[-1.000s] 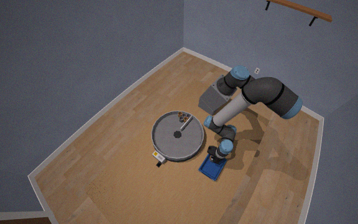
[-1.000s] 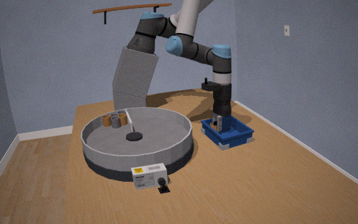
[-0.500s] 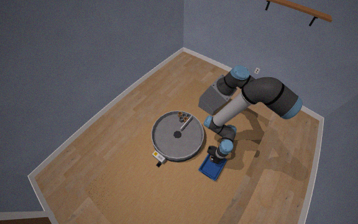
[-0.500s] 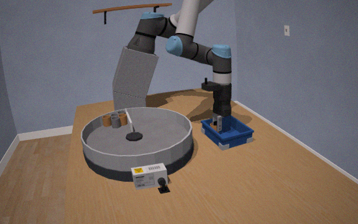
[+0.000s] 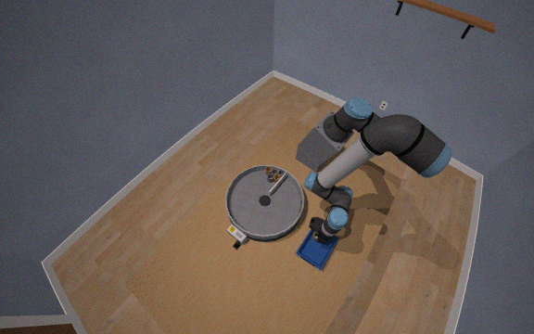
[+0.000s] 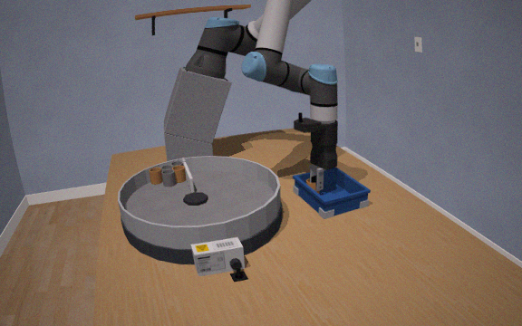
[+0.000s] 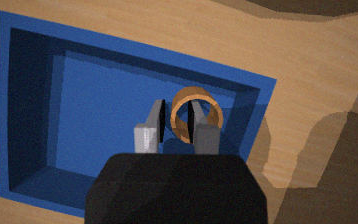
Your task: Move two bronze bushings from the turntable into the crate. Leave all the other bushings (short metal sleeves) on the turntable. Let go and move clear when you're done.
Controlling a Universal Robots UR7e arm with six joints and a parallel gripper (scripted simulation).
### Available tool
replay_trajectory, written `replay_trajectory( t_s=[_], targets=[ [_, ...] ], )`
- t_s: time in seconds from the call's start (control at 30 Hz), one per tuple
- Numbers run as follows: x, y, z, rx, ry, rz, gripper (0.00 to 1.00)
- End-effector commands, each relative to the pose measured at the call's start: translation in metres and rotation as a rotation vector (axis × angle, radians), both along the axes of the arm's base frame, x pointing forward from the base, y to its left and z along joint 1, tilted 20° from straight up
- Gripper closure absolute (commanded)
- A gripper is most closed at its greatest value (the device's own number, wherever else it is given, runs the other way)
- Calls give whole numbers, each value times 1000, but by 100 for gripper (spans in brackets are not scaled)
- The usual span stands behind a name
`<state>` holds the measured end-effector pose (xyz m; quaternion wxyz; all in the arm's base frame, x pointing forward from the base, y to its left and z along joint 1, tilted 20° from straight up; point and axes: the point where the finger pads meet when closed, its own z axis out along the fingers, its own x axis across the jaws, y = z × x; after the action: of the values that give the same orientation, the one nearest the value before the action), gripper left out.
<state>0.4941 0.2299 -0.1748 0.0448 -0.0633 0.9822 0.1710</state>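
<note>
While one bronze bushing [image 6: 312, 184] [image 7: 185, 93] is seen inside the blue crate [image 5: 318, 253] [image 6: 344, 197] [image 7: 100, 115], the pincer [image 5: 316, 237] [image 6: 316, 179] [image 7: 176, 112] is left partly spread, with nothing pinched.

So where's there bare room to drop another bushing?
Crate: floor left of the gripper in the wrist view; crowded around the bronze bushing. Turntable: front half; crowded where bushings cluster beside the divider.

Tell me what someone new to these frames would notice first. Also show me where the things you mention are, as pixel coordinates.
Probably the big round grey turntable [image 5: 248, 215] [image 6: 238, 181], with a small cluster of bronze and grey bushings near its rim. Next, the arm reaching down to the blue crate [image 5: 319, 254] [image 6: 347, 207] [image 7: 105, 100] beside it, its pincer [image 6: 316, 180] [image 7: 176, 112] low over a bronze bushing [image 7: 182, 95] inside.
</note>
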Motion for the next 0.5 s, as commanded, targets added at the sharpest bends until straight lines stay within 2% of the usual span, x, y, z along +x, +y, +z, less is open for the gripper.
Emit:
replay_trajectory(
  t_s=[0.0,0.47],
  targets=[
    [0,-2,5,0,-1,0,53],
    [0,-2,7,0,-2,0,53]
  ],
)
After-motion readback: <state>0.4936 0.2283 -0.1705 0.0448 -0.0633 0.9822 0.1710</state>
